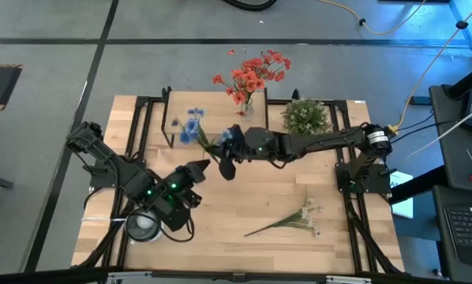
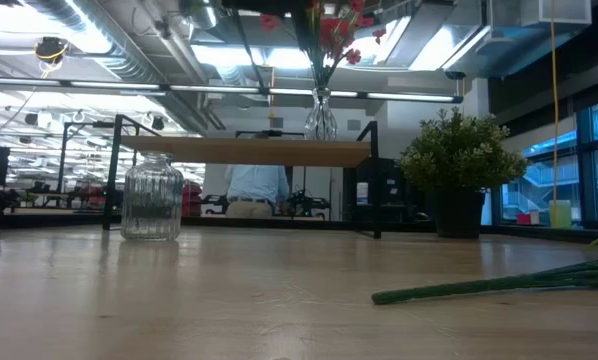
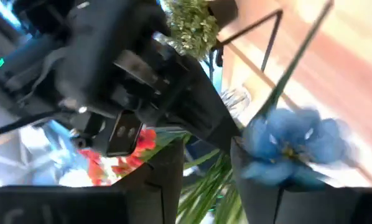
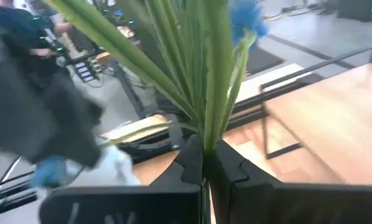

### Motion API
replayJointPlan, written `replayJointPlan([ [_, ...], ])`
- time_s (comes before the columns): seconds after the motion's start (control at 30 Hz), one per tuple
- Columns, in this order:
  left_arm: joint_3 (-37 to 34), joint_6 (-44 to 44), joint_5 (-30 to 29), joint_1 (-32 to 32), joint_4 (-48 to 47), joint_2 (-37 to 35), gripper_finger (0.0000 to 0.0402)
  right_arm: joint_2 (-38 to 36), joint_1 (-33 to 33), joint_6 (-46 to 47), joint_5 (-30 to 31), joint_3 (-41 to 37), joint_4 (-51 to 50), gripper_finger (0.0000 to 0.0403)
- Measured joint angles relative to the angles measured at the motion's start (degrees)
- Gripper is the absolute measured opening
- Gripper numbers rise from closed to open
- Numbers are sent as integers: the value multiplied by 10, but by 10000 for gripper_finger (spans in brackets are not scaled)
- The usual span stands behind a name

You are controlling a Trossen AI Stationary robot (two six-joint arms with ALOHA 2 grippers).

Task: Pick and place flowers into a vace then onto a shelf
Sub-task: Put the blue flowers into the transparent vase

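Observation:
The blue flowers (image 1: 192, 126), small blooms on thin green stems, are held above the table by my right gripper (image 1: 226, 156), which is shut on their stems. My left gripper (image 1: 203, 167) is open just left of it; in its wrist view the stems (image 3: 204, 193) show in the gap between its fingers (image 3: 173, 180), beside a blue bloom (image 3: 292, 143). Whether it touches them I cannot tell. The red-orange flowers (image 1: 252, 72) stand in a glass vase (image 2: 320, 115) on the shelf (image 2: 249, 150). The white flowers (image 1: 287, 221) lie flat on the table. My right gripper (image 4: 206, 152) pinches the bundle of green stems (image 4: 206, 127) between its two fingers, across the stems. The flowers are lifted clear of the table. The blue blooms (image 4: 245, 18) point away from the fingers, toward the table's far left.
A ribbed clear glass jar (image 2: 151, 195) (image 1: 144, 226) stands left of the table's middle, just in front of the shelf's left part. A bushy green plant (image 1: 305, 117) in a dark pot sits at the far right beside the shelf. A person (image 2: 257, 190) stands in the room beyond.

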Motion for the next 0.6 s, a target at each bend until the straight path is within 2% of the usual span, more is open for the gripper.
replayJointPlan([
  [0.13, 0, -115, -6, -12, 0, -2, 134, 0, -10, -1, -2, 0, -8, 4],
  [0.33, 0, -407, 4, -32, -6, -3, 125, 0, -12, -26, -4, 0, -7, 4],
  [0.43, 0, -550, 55, -39, -38, -17, 117, 0, -13, -45, -1, 0, 5, 4],
  [0.6, 0, -761, 172, -48, -97, -40, 103, -1, -31, -52, -8, 0, 20, 3],
])
